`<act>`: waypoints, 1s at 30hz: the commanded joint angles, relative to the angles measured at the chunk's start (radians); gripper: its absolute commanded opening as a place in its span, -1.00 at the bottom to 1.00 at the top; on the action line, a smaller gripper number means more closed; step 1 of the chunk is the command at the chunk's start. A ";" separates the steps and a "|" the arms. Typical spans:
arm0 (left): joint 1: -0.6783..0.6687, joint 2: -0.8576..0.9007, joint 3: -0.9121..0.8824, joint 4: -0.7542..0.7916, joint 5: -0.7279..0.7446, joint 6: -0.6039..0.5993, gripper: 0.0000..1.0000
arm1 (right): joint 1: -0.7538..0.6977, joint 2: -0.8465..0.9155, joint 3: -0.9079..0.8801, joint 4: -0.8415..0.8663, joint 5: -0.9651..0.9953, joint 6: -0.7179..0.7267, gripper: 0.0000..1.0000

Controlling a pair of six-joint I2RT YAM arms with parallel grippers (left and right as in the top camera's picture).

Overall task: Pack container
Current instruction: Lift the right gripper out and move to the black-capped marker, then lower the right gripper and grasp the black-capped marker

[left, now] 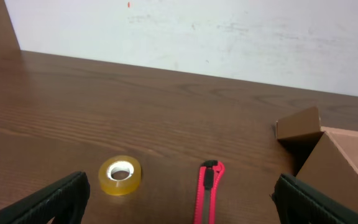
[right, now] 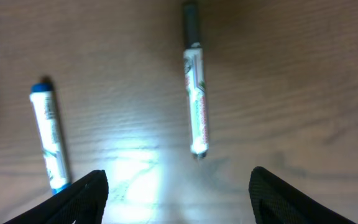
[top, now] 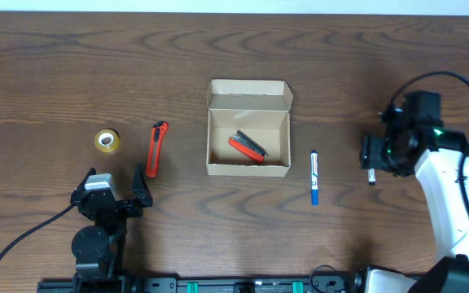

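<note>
The open tan cardboard box (top: 218, 167) stands in the middle of the table with its lid flap up at the far side; a red and black stapler lies inside. A blue-capped marker (top: 314, 177) lies on the table right of the box, also in the right wrist view (right: 48, 137). A black-capped marker (right: 194, 87) lies further right. My right gripper (top: 375, 159) hangs open and empty above it (right: 179, 193). My left gripper (top: 114, 185) is open and empty at the front left (left: 179, 199). The box corner (left: 340, 162) shows at the right of the left wrist view.
A yellow tape roll (top: 107, 140) and a red utility knife (top: 157, 149) lie left of the box, just ahead of my left gripper; both show in the left wrist view, the tape roll (left: 120, 175) left of the utility knife (left: 208, 193). The table is dark wood.
</note>
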 commanded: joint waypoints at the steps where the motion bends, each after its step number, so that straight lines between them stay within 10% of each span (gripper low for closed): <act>1: -0.004 -0.006 -0.028 -0.023 0.003 -0.008 0.91 | -0.070 0.011 -0.049 0.056 -0.124 -0.127 0.49; 30: -0.004 -0.006 -0.028 -0.023 0.003 -0.008 0.91 | -0.079 0.348 0.266 -0.132 -0.127 -0.173 0.41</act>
